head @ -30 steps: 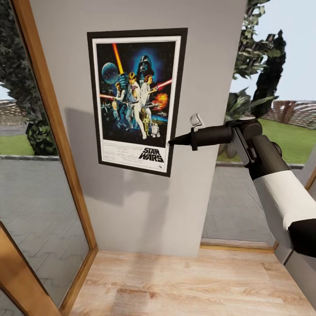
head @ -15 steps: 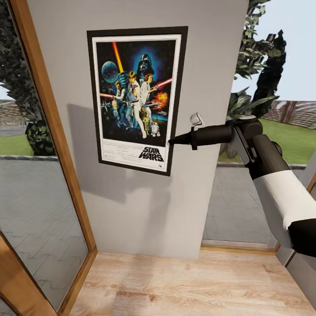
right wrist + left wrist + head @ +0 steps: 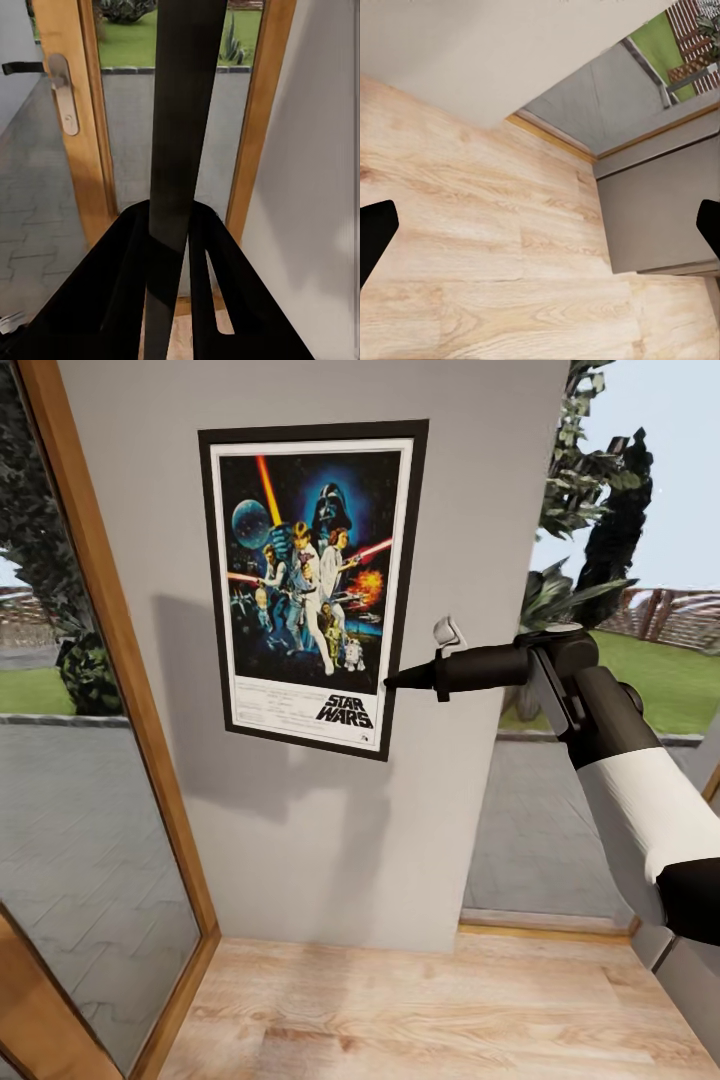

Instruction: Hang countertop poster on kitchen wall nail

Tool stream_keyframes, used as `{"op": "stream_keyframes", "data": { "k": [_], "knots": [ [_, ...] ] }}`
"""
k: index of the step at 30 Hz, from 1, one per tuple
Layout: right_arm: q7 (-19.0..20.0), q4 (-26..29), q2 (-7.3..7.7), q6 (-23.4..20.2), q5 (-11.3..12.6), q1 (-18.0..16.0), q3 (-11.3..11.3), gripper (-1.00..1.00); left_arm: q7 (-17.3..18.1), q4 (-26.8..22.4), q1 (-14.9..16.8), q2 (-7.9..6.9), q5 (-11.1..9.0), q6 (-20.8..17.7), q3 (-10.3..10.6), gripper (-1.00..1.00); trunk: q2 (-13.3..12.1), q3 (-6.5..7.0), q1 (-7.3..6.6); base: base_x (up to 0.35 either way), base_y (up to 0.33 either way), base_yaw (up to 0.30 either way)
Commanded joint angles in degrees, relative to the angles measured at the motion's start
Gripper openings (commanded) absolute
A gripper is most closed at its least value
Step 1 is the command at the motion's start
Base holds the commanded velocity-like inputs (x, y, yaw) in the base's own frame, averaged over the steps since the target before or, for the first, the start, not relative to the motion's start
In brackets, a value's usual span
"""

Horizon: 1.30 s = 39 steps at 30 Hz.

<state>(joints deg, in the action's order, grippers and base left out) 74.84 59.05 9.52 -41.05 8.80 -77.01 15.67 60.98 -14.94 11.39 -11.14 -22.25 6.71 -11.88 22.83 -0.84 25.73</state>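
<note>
The poster [image 3: 312, 585] is held in front of the wall [image 3: 480, 490], above the wooden floor [image 3: 430, 1010]. The right gripper [image 3: 392, 681] meets its lower right edge, the arm reaching in from the right. A glazed door [image 3: 70, 760] stands left of the wall.

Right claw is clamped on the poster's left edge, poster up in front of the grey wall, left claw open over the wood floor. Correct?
Not quite: the right claw is clamped on the poster's right edge, low down beside the logo, as the head view shows. The rest holds: the poster is up in front of the grey wall, and the left claw is open over the wood floor.
</note>
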Motion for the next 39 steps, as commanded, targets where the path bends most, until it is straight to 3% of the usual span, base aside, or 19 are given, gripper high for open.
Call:
{"op": "stream_keyframes", "data": {
  "k": [1, 11, 33, 39],
  "knots": [
    [0.1, 0.0, 0.06, -0.6, 0.5, -0.1, 0.2, -1.00, 0.1, 0.1, 0.0, 0.00, -0.3, 0.4, 0.2, 1.00, 0.1, -0.09, 0.05, 0.262, 0.000, 0.000],
    [0.0, -0.1, 0.06, -0.6, 0.5, -0.1, 0.2, -1.00, 0.1, 0.1, 0.0, 0.02, -0.3, 0.4, 0.2, 1.00, 0.1, -0.09, 0.05, 0.281, 0.000, 0.000],
    [0.0, -0.1, 0.06, -0.6, 0.5, -0.1, 0.2, -1.00, 0.1, 0.1, 0.0, -0.02, -0.3, 0.4, 0.2, 1.00, 0.1, -0.09, 0.05, 0.021, 0.000, 0.000],
    [0.0, -0.1, 0.06, -0.6, 0.5, -0.1, 0.2, -1.00, 0.1, 0.1, 0.0, -0.02, -0.3, 0.4, 0.2, 1.00, 0.1, -0.09, 0.05, 0.240, 0.000, 0.000]
  ]
}}
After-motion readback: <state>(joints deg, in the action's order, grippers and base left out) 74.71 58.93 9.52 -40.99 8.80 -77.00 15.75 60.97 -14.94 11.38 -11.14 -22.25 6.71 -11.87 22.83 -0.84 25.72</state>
